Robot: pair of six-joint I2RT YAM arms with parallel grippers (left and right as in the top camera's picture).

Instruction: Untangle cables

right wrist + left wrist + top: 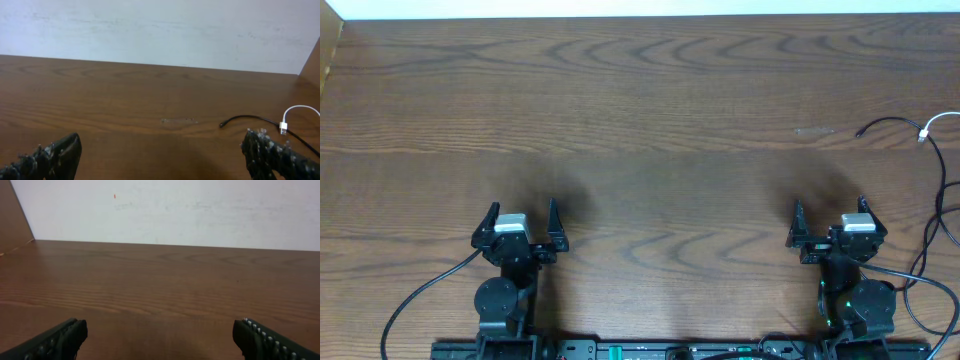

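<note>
Black cable (892, 121), white cable (938, 119), far right

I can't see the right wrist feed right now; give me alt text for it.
The right gripper hangs open and empty well above a brown wooden table. Ahead to its right lie a thin black cable and a thin white cable, before a white wall.

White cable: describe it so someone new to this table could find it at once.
Look to the right edge of the wooden table, beyond the right gripper. There the white cable curves in from the edge and ends in a small plug. It is the only white cord; the black cable beside it is dark and longer.
</note>
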